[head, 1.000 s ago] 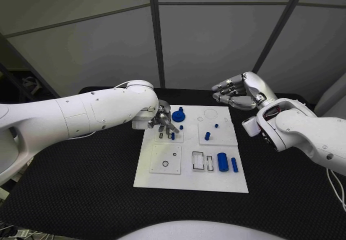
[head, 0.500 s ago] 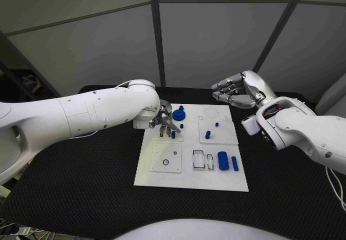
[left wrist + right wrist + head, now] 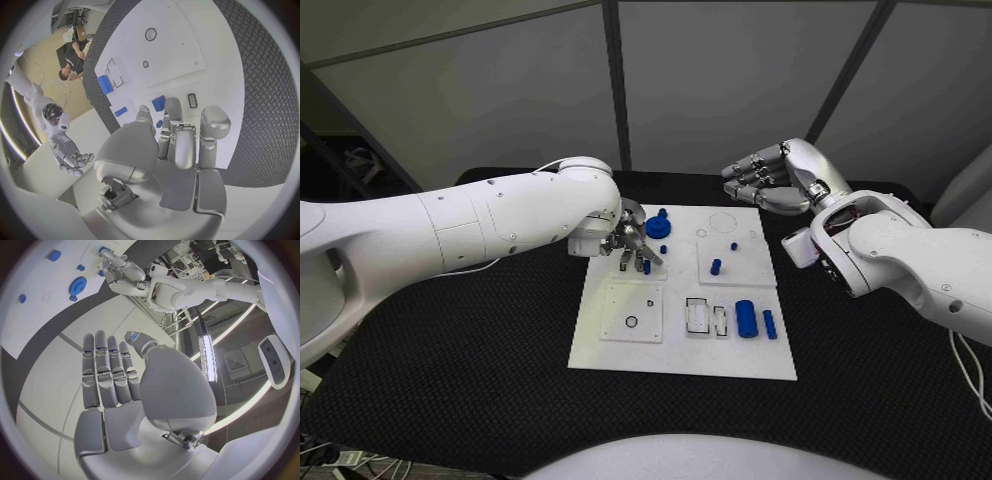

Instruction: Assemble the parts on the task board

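The white task board (image 3: 625,355) lies in the middle of the black table. My left hand (image 3: 626,242) reaches down over its far left part, beside the blue gear (image 3: 658,228). Thumb and fingers hover part open above a small blue peg (image 3: 646,266) that stands on the board; the left wrist view shows this peg (image 3: 159,123) between the fingertips. My right hand (image 3: 770,180) hangs raised beyond the board's far right corner, fingers close together, holding nothing. Two short blue pegs (image 3: 715,267) (image 3: 665,249) stand mid-board.
A thick blue cylinder (image 3: 746,318) and a thinner blue bar (image 3: 769,324) lie at the board's near right, beside rectangular slots (image 3: 697,317). A square plate with a round hole (image 3: 632,322) sits near left. Grey partition walls stand behind the table.
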Controlling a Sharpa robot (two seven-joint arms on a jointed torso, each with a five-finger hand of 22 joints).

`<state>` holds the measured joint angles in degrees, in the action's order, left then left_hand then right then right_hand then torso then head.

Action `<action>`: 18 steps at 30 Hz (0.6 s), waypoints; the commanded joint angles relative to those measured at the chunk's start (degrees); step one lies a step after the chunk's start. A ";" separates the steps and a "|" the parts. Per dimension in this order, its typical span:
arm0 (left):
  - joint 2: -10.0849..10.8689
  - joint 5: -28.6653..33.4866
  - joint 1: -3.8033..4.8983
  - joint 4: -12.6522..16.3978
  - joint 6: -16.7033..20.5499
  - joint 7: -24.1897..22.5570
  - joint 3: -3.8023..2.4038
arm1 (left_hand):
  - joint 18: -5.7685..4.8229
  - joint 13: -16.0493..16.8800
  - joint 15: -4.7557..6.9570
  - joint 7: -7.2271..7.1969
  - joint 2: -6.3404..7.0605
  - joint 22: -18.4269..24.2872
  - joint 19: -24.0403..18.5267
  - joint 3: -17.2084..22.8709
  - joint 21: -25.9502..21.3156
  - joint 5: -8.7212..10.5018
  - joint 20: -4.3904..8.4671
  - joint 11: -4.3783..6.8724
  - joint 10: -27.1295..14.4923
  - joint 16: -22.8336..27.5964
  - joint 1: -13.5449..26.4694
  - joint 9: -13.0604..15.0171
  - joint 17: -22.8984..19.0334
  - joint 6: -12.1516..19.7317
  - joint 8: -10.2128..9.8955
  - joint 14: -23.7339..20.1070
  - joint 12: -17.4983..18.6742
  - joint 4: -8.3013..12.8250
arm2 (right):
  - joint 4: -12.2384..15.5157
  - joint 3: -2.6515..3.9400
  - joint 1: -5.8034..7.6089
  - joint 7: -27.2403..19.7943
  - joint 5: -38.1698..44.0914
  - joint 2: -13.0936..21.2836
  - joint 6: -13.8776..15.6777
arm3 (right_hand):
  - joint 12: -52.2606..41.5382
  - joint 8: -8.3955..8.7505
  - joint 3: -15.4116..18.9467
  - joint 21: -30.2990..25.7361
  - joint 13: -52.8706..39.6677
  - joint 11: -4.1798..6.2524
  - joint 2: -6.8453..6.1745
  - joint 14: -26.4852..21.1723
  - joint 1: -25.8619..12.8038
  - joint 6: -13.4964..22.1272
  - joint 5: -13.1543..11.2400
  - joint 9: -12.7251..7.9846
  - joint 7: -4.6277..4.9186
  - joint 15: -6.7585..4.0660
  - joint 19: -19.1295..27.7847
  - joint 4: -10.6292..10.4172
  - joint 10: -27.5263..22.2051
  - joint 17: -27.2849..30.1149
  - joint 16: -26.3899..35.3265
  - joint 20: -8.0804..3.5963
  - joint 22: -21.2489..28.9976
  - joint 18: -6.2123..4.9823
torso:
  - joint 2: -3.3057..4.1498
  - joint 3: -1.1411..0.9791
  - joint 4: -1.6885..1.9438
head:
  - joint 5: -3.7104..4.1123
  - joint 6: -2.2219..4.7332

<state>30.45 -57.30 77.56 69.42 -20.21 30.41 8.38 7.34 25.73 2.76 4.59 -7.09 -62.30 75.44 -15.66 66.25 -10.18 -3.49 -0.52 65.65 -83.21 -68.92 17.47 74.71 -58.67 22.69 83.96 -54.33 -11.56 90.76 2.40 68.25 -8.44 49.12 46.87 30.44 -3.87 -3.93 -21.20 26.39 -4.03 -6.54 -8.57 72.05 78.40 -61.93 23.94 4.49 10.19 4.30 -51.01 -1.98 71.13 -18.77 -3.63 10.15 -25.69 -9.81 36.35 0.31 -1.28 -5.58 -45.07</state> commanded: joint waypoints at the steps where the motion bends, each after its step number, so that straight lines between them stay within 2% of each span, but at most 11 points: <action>1: -0.12 0.63 0.03 -0.08 -0.89 0.44 -0.01 | -0.87 0.09 0.51 -0.19 -0.28 0.02 0.19 0.51 0.26 -0.39 0.39 0.29 -0.06 0.16 -0.53 0.26 -0.06 0.10 0.31 1.85 0.29 -0.02 | 0.01 0.05 0.10 -0.01 -0.18 -0.08 -0.68 | 0.19 0.18 0.15 -0.17 0.06 -0.14 -0.01 -0.34 -0.69 -0.05 0.26 -0.07 0.30 -0.15 0.17 0.25 -0.37 0.12 0.09 0.14 0.10 -0.38 | -0.02 0.01 -0.03 | 0.01 -0.09; 18: -0.42 1.16 -0.04 -0.55 -1.06 0.46 -0.01 | -0.88 0.60 0.62 -0.28 -1.36 -0.08 0.08 4.17 0.27 -0.19 0.52 0.41 -0.10 0.28 -3.02 2.93 -0.04 1.22 0.71 1.84 0.97 1.77 | 0.05 0.05 0.10 0.22 -0.18 -0.16 -1.35 | 0.16 0.15 0.15 -0.28 0.08 -0.13 0.11 -0.38 -0.77 -0.08 0.38 -0.06 0.28 -0.13 0.17 0.18 -0.36 0.22 0.08 0.18 0.17 -0.39 | -0.02 -0.02 -0.01 | 0.10 -0.50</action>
<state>30.12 -56.47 77.47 68.95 -20.63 30.46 8.38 7.34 26.25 2.96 4.19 -8.25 -62.30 75.64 -11.84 66.25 -10.18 -3.29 -0.52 65.64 -83.21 -71.44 20.32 74.70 -57.82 23.14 84.16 -53.58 -9.68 90.74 2.40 68.25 -8.11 49.10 46.77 29.72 -3.87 -3.94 -21.20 26.39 -4.04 -6.55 -8.34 72.05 78.17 -61.93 23.94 4.50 10.19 4.30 -51.01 -1.98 71.13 -18.59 -3.63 10.15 -25.61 -9.80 36.35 0.30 -1.32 -5.45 -45.52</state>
